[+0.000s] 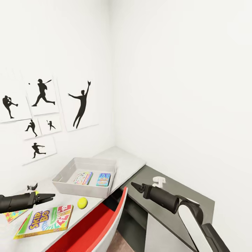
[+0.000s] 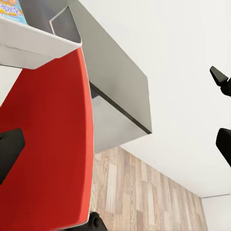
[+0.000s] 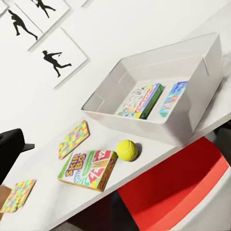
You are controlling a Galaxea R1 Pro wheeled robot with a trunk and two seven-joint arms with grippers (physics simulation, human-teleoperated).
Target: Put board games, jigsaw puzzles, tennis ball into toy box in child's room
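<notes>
Head view: the toy box [image 1: 66, 175] sits on the table [image 1: 129, 161] at lower centre, holding two board games, a green-bordered one [image 1: 83, 177] and a blue one [image 1: 103, 179]. The tennis ball [image 1: 82, 202] lies just in front of the box. The Skip-Bo game [image 1: 45, 221] lies flat at lower left, a jigsaw puzzle [image 1: 14, 215] beside it. The left gripper [image 1: 47, 197] hovers over the table at left, fingers wide apart, holding nothing. The right gripper [image 1: 136, 187] hangs off the table edge, fingers wide open, empty. A red chair [image 1: 94, 224] stands below.

Left wrist view: red chair, wood floor [image 2: 139, 192]; fingers spread wide.

Right wrist view: a second jigsaw puzzle [image 3: 18, 195] lies at lower left, well apart from the box.
</notes>
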